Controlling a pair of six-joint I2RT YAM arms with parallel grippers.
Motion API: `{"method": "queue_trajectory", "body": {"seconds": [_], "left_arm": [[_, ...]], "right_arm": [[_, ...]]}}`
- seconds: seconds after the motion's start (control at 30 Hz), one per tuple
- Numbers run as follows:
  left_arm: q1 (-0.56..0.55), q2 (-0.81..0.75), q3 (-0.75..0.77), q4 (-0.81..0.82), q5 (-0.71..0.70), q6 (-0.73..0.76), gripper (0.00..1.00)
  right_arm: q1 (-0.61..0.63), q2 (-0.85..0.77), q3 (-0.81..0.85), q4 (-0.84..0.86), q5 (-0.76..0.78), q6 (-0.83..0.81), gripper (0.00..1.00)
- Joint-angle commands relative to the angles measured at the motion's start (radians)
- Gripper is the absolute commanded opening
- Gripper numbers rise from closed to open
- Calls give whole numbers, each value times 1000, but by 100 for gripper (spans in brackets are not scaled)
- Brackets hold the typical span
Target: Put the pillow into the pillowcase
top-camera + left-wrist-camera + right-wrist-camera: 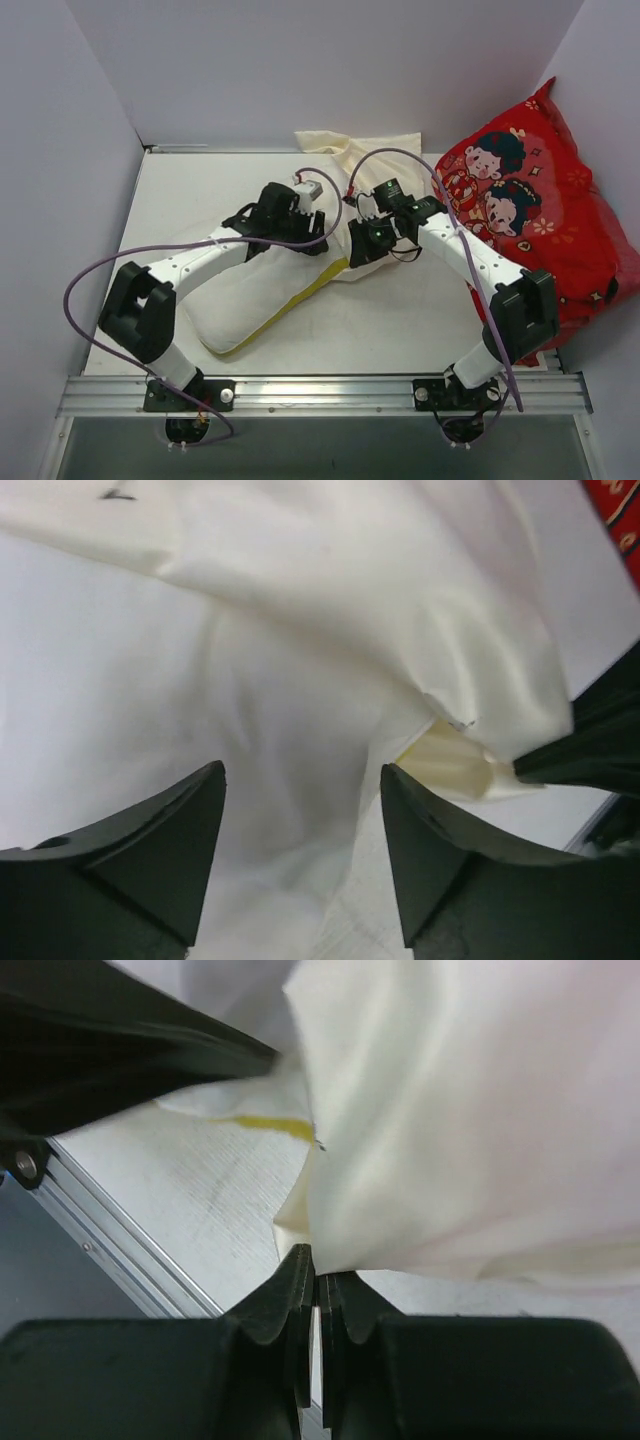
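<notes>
The white pillow (245, 300) with its yellow seam lies slanted on the table, its near end toward the left arm's base. Its far end goes under the cream pillowcase (345, 150), which is bunched at the back centre. My left gripper (300, 215) hovers over that junction, open, with white cloth under its jaws (300, 775) and nothing pinched. My right gripper (365, 245) is shut on the pillowcase's edge (318, 1275), and the cream fabric (470, 1110) rises from its tips. A bit of yellow seam (270, 1125) shows beside the opening.
A red cushion (540, 220) printed with cartoon children leans against the right wall, close to the right arm. White walls enclose the table on three sides. A metal rail (320, 390) runs along the near edge. The two grippers are close together.
</notes>
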Motion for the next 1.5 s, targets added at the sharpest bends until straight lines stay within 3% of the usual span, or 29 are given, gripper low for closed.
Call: {"method": "queue_trajectory", "body": {"seconds": [0.0,0.03,0.07,0.2,0.27,0.43,0.53,0.57,0.67,0.7,0.77,0.8,0.9,1.07,1.37,1.47], "left_arm": [[54,-199,-59,65,101,0,74],[62,-237,-82,64,114,28,83],[85,-269,-120,50,112,58,85],[106,-333,-146,-31,74,234,84],[129,-347,-175,-35,60,247,84],[417,-321,-200,-59,149,152,84],[552,-303,-153,-71,187,186,88],[573,-292,-125,-94,201,251,90],[613,-173,22,-188,235,426,94],[619,-144,54,-206,246,462,95],[628,-87,122,-237,263,560,95],[630,-33,137,-242,258,587,95],[633,86,197,-243,234,670,95],[633,254,317,-292,224,735,95],[633,263,289,-294,302,763,97],[633,252,251,-280,309,769,97]], "right_arm": [[-19,-30,-70,-40,-7,-12,0],[-19,-27,-88,-37,-13,-15,0],[-16,-24,-96,-34,-24,-17,0],[23,26,-79,8,-52,12,0],[43,56,-38,18,-64,23,0],[124,143,16,12,-122,12,2],[181,160,60,-82,-165,-81,16],[180,161,85,-156,-196,-125,34],[73,152,222,-201,-236,-127,60],[42,160,302,-196,-239,-99,62],[-10,187,403,-179,-216,-69,63],[-34,227,448,-175,-128,-61,62],[-23,324,592,-164,46,-104,58],[24,483,769,-161,164,-143,55],[154,657,829,-158,305,-167,65],[165,697,830,-147,390,-175,60]]}}
